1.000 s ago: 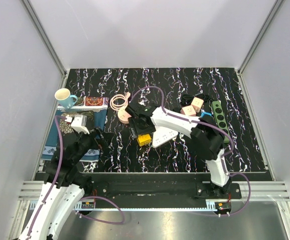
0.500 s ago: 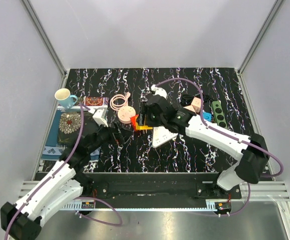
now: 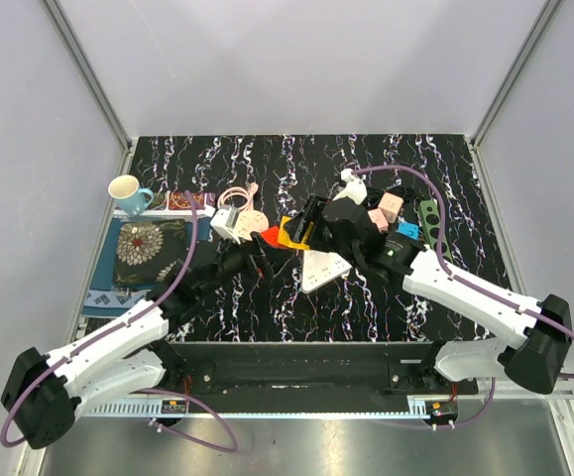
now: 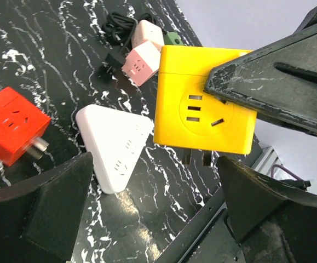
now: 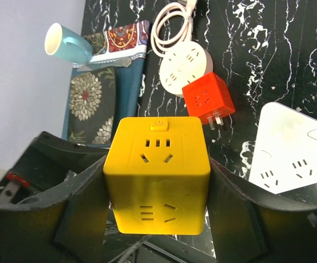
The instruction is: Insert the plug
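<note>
My right gripper (image 3: 299,231) is shut on a yellow cube socket adapter (image 5: 158,172) and holds it above the table, its sides pinched between both fingers. The cube's plug prongs (image 4: 202,158) point down in the left wrist view, over the black marbled table. A white triangular power strip (image 3: 323,269) lies just below and left of the cube, also in the left wrist view (image 4: 114,145). A red cube adapter (image 5: 207,98) lies on the table to the left. My left gripper (image 3: 260,254) is open and empty, close beside the yellow cube (image 4: 205,104).
A round pink power strip (image 3: 250,220) with a coiled cord, two pink cubes (image 3: 381,211), a black cable (image 4: 120,24) and a green power strip (image 3: 431,226) lie at the back. A mug (image 3: 128,191) and patterned cloths (image 3: 148,253) are at the left.
My right gripper has lifted the yellow cube off the table and carried it back and right. My left arm has reached right, to just beside the cube.
</note>
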{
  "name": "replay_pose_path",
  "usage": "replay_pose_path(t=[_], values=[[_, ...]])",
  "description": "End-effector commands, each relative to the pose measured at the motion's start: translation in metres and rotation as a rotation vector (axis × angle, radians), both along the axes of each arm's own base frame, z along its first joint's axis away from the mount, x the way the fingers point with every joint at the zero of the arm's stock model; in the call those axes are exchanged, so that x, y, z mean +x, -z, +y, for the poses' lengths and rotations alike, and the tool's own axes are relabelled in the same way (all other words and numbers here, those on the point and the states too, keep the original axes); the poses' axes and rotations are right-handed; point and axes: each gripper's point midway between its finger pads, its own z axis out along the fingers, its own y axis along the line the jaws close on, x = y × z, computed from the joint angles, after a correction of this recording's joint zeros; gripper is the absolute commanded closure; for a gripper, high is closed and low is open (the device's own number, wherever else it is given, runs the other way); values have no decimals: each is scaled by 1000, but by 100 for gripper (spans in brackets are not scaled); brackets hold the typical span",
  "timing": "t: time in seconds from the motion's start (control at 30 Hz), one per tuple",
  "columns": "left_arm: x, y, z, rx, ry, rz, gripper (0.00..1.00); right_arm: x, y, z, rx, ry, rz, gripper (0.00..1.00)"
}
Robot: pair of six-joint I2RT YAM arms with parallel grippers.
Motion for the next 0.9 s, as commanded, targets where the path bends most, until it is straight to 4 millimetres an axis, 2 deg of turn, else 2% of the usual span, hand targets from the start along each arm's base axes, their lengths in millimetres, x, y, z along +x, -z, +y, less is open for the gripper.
replay_pose_path(t=[0.0, 0.23, 0.4, 0.7, 0.87], values=[[11, -59, -21, -138, 20, -140, 1, 5, -36, -1, 140, 53, -65, 94], [9, -80, -31, -196, 63, -199, 1, 0, -31, -5, 166, 61, -54, 94], [5, -80, -35, -205, 94, -200, 1, -1, -32, -7, 173, 61, -56, 94], [-1, -96, -28, -207, 99, -259, 1, -2, -30, -11, 174, 73, -62, 94], [8, -73, -29, -139, 68, -219, 1, -4, -35, -11, 192, 64, -70, 94]])
